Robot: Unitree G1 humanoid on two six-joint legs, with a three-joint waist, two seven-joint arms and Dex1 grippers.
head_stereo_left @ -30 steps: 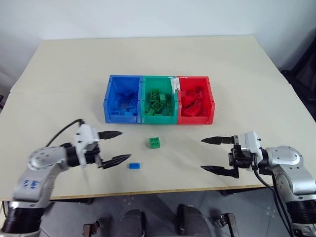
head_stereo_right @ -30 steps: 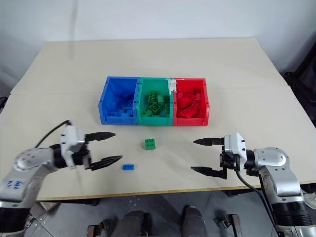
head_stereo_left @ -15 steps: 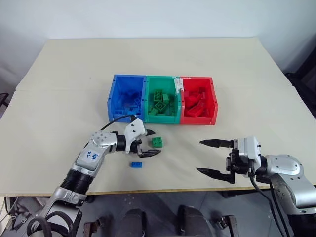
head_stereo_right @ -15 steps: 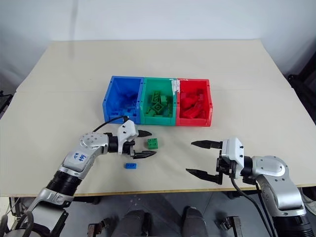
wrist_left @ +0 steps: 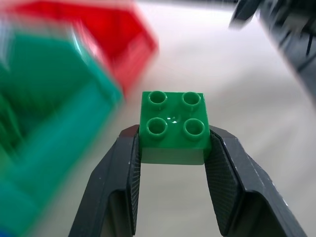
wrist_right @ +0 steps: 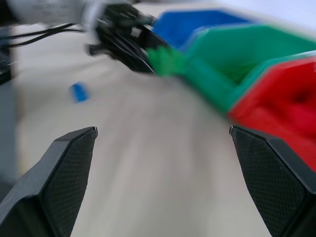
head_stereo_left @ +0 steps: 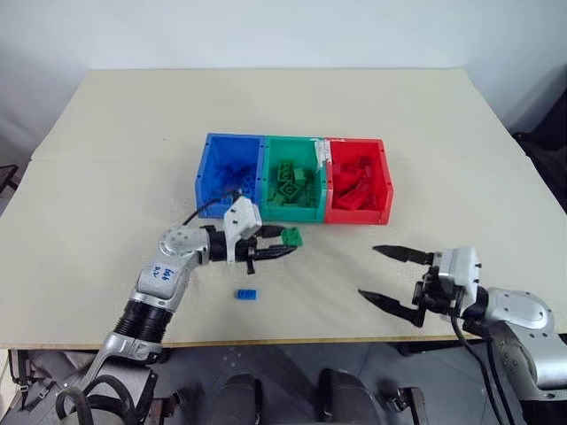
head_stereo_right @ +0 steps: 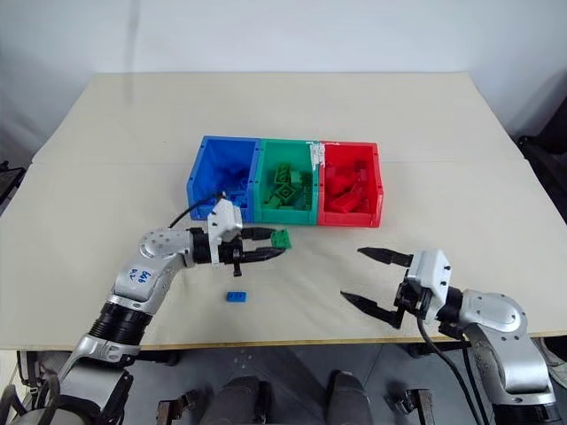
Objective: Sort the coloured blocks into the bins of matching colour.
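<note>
The worktop holds three joined bins. The left tool is clamped on a green block, just in front of the bins. The right tool is wide apart, well off. A blue block lies nearer

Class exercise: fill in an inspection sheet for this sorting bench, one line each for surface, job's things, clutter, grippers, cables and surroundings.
Surface: beige table, bare around the work.
Job's things: blue bin, green bin, red bin joined in a row, bricks inside; green block; blue block on the table.
Clutter: nothing seen.
Grippers: left gripper shut on the green block, by the green bin; right gripper open, holding nothing.
Cables: black cable at the left wrist.
Surroundings: pale wall.
</note>
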